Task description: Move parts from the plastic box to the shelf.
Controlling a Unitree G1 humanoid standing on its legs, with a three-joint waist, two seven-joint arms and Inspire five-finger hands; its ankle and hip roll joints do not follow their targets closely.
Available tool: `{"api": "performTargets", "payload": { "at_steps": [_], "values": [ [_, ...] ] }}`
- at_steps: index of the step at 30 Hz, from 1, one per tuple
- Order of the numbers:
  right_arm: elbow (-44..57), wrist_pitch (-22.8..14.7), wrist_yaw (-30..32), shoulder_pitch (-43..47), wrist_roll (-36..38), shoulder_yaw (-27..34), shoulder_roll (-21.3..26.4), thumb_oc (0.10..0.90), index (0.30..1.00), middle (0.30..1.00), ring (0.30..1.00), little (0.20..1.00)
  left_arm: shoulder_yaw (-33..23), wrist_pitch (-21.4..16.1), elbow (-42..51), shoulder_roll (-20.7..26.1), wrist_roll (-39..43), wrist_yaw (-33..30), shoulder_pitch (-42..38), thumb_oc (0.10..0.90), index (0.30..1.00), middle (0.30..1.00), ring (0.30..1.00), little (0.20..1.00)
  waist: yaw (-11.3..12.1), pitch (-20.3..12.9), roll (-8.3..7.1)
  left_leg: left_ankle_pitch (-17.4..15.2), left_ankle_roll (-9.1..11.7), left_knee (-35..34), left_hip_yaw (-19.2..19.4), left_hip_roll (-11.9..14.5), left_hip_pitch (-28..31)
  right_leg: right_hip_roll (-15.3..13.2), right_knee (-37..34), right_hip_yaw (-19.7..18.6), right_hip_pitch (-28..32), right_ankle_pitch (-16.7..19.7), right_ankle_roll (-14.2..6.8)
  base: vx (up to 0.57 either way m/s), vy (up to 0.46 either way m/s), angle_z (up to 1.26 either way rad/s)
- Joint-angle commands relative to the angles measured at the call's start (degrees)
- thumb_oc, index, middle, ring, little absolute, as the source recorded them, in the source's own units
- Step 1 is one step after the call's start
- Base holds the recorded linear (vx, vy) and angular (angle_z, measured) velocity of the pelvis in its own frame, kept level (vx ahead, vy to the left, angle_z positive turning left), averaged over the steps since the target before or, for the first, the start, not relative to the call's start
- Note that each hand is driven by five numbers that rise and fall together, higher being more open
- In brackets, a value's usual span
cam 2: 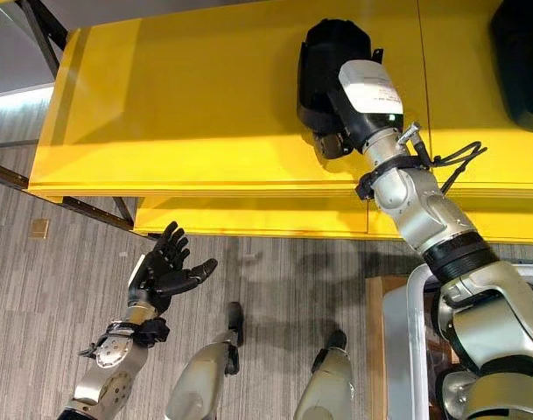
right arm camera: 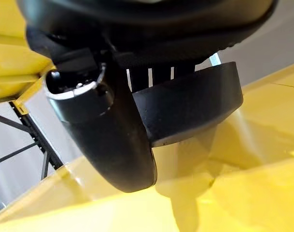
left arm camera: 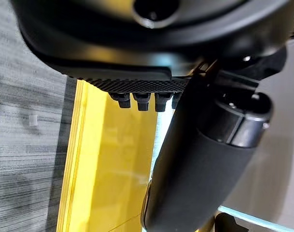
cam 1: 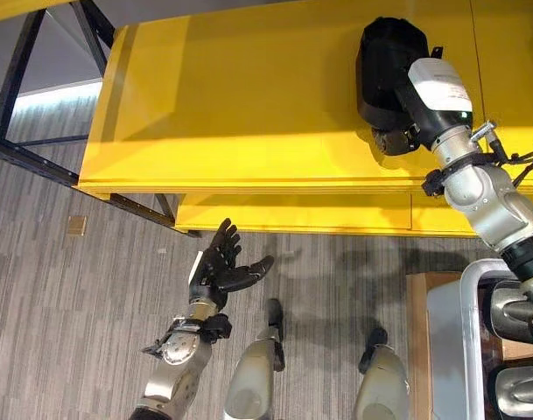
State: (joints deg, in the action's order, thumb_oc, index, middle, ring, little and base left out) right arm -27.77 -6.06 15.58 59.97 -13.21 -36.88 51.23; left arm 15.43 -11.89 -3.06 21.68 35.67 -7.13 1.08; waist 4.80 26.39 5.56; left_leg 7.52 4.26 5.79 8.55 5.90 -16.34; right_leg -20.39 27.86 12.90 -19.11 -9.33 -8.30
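A black rounded part (cam 1: 389, 61) is held just above the yellow shelf (cam 1: 248, 96) by my right hand (cam 1: 424, 109), which reaches over the shelf's front edge. In the right wrist view the thumb (right arm camera: 113, 140) and the fingers behind it close round the black part (right arm camera: 185, 106), just above the yellow surface. My left hand (cam 1: 220, 267) hangs over the floor in front of the shelf, its fingers straight and spread, holding nothing. The pale plastic box (cam 1: 445, 350) stands at the lower right on a wooden stand (cam 1: 417, 302).
A second black part (cam 2: 520, 44) lies further right on the shelf. A lower yellow shelf board (cam 1: 292, 214) juts out beneath the top one. A dark metal frame (cam 1: 21, 61) stands at the left, over grey carpet (cam 1: 65, 315).
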Motion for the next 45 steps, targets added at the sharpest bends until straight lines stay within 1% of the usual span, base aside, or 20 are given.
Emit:
{"api": "performTargets", "payload": {
  "at_steps": [1, 10, 15, 24, 27, 34, 36, 37, 40, 42, 45],
  "values": [
    [0.0, -2.1, 4.5, 13.5, 2.5, -2.4, 2.1, 0.4, 0.3, 0.3, 0.3, 0.3, -1.8, -7.2, 9.6, 2.3, 0.5, 0.0, -1.0, 0.9, 1.0, 1.0, 1.0, 1.0, 0.5, -2.7, -1.86, -6.5, 3.1, 6.0, -1.9, 5.3, -0.6, 0.7, -8.7, -2.3, 1.1, 7.5, 0.8, 0.0, 0.0, 0.0],
    [-6.4, -1.6, 4.0, 18.1, 2.2, -7.0, 4.3, 0.4, 0.3, 0.3, 0.3, 0.3, -2.2, -7.5, 9.8, 3.0, 0.7, -0.1, -1.5, 0.9, 1.0, 1.0, 1.0, 1.0, 0.8, -2.1, -2.85, -6.8, 3.3, 6.8, -2.6, 5.3, -1.9, 0.7, -7.9, -1.9, 0.3, 7.3, 0.8, 0.0, -0.002, 0.01],
    [-9.6, -1.3, 3.6, 20.0, 1.5, -9.3, 4.3, 0.4, 0.3, 0.3, 0.3, 0.3, -2.6, -7.8, 10.1, 3.4, 0.5, -0.4, -1.8, 0.9, 1.0, 1.0, 1.0, 1.0, 0.9, -1.9, -3.29, -6.8, 3.3, 6.9, -2.7, 5.6, -2.2, 0.9, -7.9, -2.0, -0.3, 7.6, 0.8, 0.0, 0.0, 0.0],
    [-11.8, -1.3, 2.8, 22.3, -0.2, -12.6, 5.6, 0.4, 0.3, 0.3, 0.3, 0.3, -3.4, -8.0, 10.2, 3.6, 0.6, -0.6, -1.4, 0.9, 1.0, 1.0, 1.0, 1.0, 1.0, -1.6, -3.36, -6.6, 3.5, 6.9, -2.7, 5.7, -2.5, 1.1, -7.4, -2.0, -1.0, 7.7, 0.9, 0.0, 0.0, 0.0],
    [-12.9, -1.4, 1.8, 23.4, -1.3, -14.9, 5.9, 0.4, 0.3, 0.3, 0.3, 0.3, -3.4, -8.0, 10.4, 3.9, 0.6, -0.3, -1.4, 0.9, 1.0, 1.0, 1.0, 1.0, 1.0, -1.4, -3.57, -6.9, 3.7, 6.9, -2.6, 5.9, -2.2, 1.2, -7.2, -2.2, -0.9, 7.4, 0.9, 0.0, 0.0, 0.0],
    [-12.2, -1.6, 1.5, 23.3, -1.2, -15.3, 6.1, 0.4, 0.3, 0.3, 0.3, 0.3, -3.7, -8.0, 10.3, 4.0, 0.6, -0.4, -1.3, 0.9, 1.0, 1.0, 1.0, 1.0, 1.0, -1.4, -3.63, -6.7, 3.6, 6.8, -2.8, 6.0, -2.5, 1.3, -7.2, -2.0, -1.1, 7.5, 1.0, 0.0, 0.0, 0.0],
    [-12.1, -1.7, 1.3, 23.1, -0.4, -14.7, 5.8, 0.806, 0.868, 0.868, 0.868, 0.868, -3.7, -8.1, 10.3, 4.0, 0.5, -0.4, -1.5, 0.9, 1.0, 1.0, 1.0, 1.0, 1.1, -1.3, -3.59, -6.6, 3.7, 6.7, -2.8, 6.0, -2.6, 1.4, -7.3, -1.9, -1.2, 7.5, 1.0, 0.0, 0.0, 0.0],
    [-12.2, -1.7, 1.2, 23.0, 0.0, -14.5, 5.7, 0.9, 1.0, 1.0, 1.0, 1.0, -3.7, -8.1, 10.3, 4.0, 0.5, -0.4, -1.6, 0.9, 1.0, 1.0, 1.0, 1.0, 1.1, -1.2, -3.57, -6.6, 3.7, 6.7, -2.8, 6.0, -2.5, 1.4, -7.3, -1.9, -1.2, 7.5, 1.1, 0.0, 0.0, 0.0],
    [-12.2, -1.6, 1.5, 23.0, 0.3, -14.0, 5.5, 0.9, 1.0, 1.0, 1.0, 1.0, -3.6, -8.1, 10.2, 4.1, 0.5, -0.4, -1.7, 0.9, 1.0, 1.0, 1.0, 1.0, 1.2, -1.0, -3.57, -6.6, 3.7, 6.7, -2.8, 6.0, -2.6, 1.3, -7.0, -1.9, -1.3, 7.4, 1.0, 0.0, 0.0, 0.0],
    [-11.8, -1.5, 1.8, 21.9, 1.6, -12.2, 4.9, 0.9, 1.0, 1.0, 1.0, 1.0, -3.7, -8.1, 10.1, 4.0, 0.6, -0.6, -1.9, 0.9, 1.0, 1.0, 1.0, 1.0, 1.2, -0.9, -3.5, -6.7, 3.7, 6.7, -2.9, 5.9, -2.6, 1.4, -6.8, -1.8, -1.2, 7.1, 1.1, 0.0, 0.0, 0.0],
    [-11.3, -1.6, 1.9, 21.8, 2.3, -11.9, 4.7, 0.9, 1.0, 1.0, 1.0, 1.0, -3.7, -8.0, 9.8, 4.0, 0.5, -0.8, -2.0, 0.9, 1.0, 1.0, 1.0, 1.0, 1.2, -0.9, -3.51, -6.7, 3.6, 6.9, -3.1, 5.8, -2.9, 1.3, -6.5, -1.8, -1.4, 7.0, 1.2, 0.0, 0.0, 0.0]
  ]
}}
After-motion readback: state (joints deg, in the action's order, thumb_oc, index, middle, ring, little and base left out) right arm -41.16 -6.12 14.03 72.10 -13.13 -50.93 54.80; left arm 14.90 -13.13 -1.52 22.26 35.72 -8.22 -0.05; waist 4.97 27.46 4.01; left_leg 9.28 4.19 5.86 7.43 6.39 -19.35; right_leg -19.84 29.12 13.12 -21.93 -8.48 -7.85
